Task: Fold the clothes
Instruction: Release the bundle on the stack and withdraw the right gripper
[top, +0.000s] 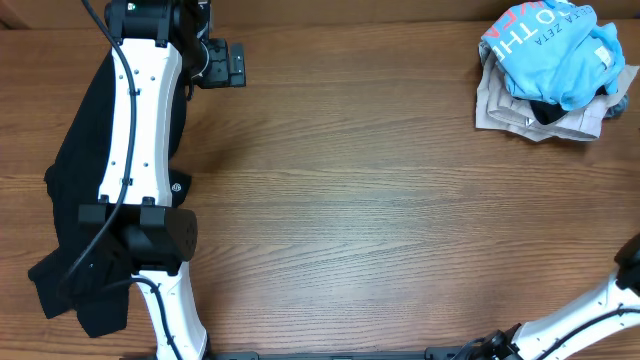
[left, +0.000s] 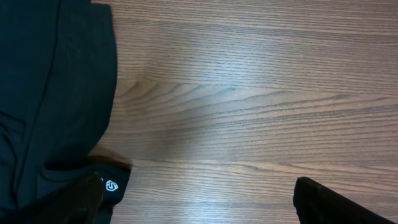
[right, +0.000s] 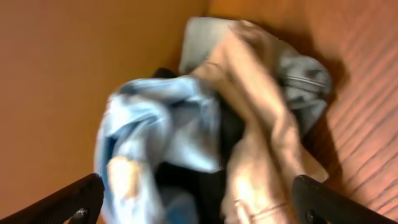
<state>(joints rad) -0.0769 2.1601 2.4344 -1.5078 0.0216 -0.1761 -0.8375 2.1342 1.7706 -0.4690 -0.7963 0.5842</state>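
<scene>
Two lots of clothes on a wooden table (top: 380, 200).

Lot one, left side: black garment (top: 70, 210), lying loosely from far to near, partly under the left arm (top: 135, 130); small white logo (top: 177, 186) at its right edge.

Lot two, far right corner: crumpled pile (top: 560, 85), with a light blue T-shirt (top: 555, 50) bearing white and pink lettering on top, a beige garment (top: 505, 105) beneath, and a dark piece (top: 545, 112) showing between.

Left gripper (left: 199, 205): fingers spread wide, holding nothing, over bare wood just right of the black garment.

Right gripper (right: 199, 205): fingers likewise wide apart and empty, held off to the near right side of the pile, pointing towards it; blue and beige cloth both blurred in its wrist view.
</scene>
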